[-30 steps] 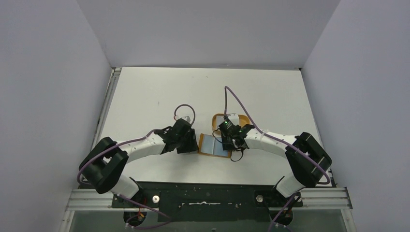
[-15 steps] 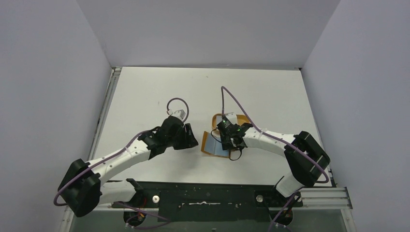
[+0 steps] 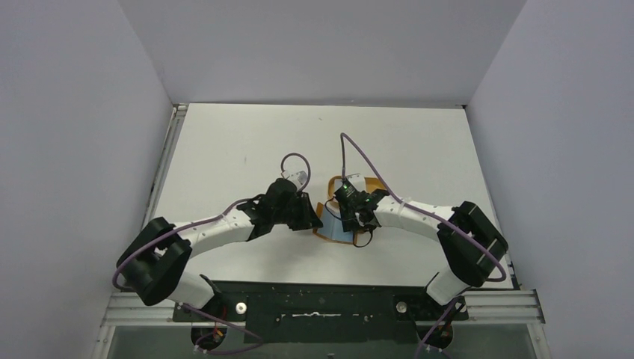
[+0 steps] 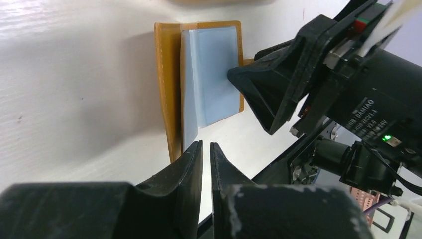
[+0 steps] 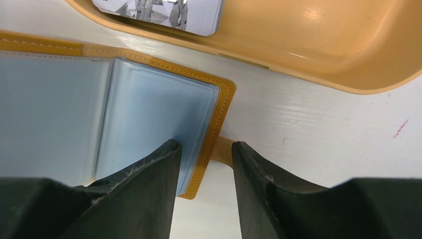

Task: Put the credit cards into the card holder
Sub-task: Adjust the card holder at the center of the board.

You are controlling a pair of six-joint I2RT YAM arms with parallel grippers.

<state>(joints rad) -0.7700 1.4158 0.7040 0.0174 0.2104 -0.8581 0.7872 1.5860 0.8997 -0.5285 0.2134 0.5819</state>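
Fingertips fill the bottom of each wrist view. The left gripper [image 4: 205, 149] is pinched nearly together, with only a slit between its jaws and nothing in it. It is poised just short of the lower edge of the card holder [image 4: 169, 84], which lies only partly open on the table [image 4: 74, 74] in the upper middle of that frame.

The right gripper [image 5: 205, 154] stands parted at the bottom centre of its own view, straddling the holder's stitched tan border. One finger sits over the blue panels [image 5: 149, 114] inside, the other over bare table, with a small tan tab between them. It grasps nothing and looks to be pinning the holder open (a paperweight's job), though whether it truly presses down I cannot tell.

Beyond the holder, the orange tray [image 5: 318, 55] runs along the top of the right wrist frame. In it, at the upper left, lies a silvery card [image 5: 159, 10], apart from both grippers.

My reading: the holder is being steadied and that card is not yet fetched. Next, a free gripper, likely the left, would need to reach the tray, lift the card by an edge, and slide it level into a pocket.
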